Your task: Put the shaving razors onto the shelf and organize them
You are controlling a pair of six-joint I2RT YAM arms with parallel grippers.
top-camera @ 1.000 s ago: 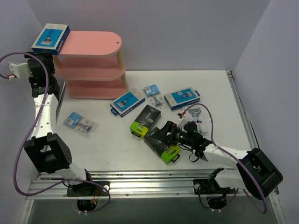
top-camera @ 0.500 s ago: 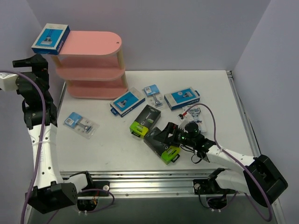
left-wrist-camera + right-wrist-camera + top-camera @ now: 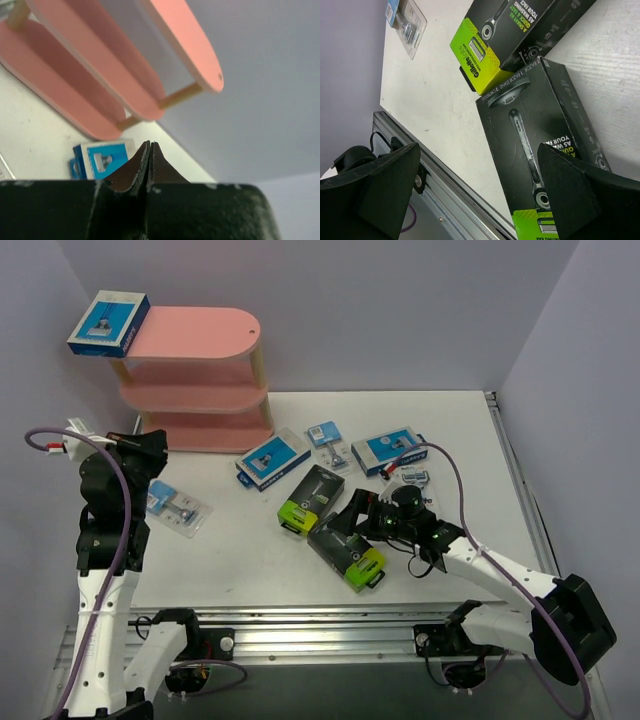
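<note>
Pickup is judged in hand: the right tool [image 3: 480, 155], spread wide, is held above a black box [image 3: 535, 125]; lowering and closing are required. The left tool [image 3: 149, 150] is closed, empty.

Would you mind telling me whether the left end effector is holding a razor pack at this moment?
No, the left wrist view shows the left end effector shut tight, with nothing caught in it.
</note>
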